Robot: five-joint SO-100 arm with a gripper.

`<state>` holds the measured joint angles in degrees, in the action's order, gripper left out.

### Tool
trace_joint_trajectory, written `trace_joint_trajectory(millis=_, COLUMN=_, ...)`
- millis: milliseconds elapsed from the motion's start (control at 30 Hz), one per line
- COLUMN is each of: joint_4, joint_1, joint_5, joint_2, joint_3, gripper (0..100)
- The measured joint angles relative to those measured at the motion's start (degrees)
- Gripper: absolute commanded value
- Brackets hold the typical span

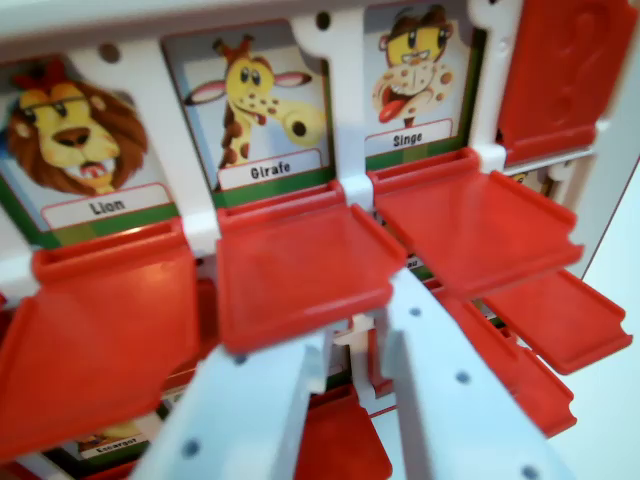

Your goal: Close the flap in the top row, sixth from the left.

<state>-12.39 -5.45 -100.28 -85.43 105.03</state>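
Claw (345, 400) stood released, empty, its two white prongs rising from the wrist view's bottom edge. Directly above them hung the open Girafe flap (300, 265), long axis crosswise, hinged at the board's top row, between the Lion flap (100, 330) and Singe flap (470, 225). Which flap counted sixth could not be told.

The Lion card (75, 130) sits above and far to the left of the claw (355, 335). The Girafe card (262, 100) is above it, slightly left. The Singe card (418, 80) is above it, slightly right. White frame posts (150, 110) separate the cards. A lower-row red flap (565, 320) lies open to the claw's right.
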Motion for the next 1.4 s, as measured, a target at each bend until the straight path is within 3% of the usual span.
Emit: trace_joint_trajectory(millis=1400, joint_4=0.0, joint_1=0.88, joint_5=0.0, joint_2=5.19, joint_3=-7.73, gripper=0)
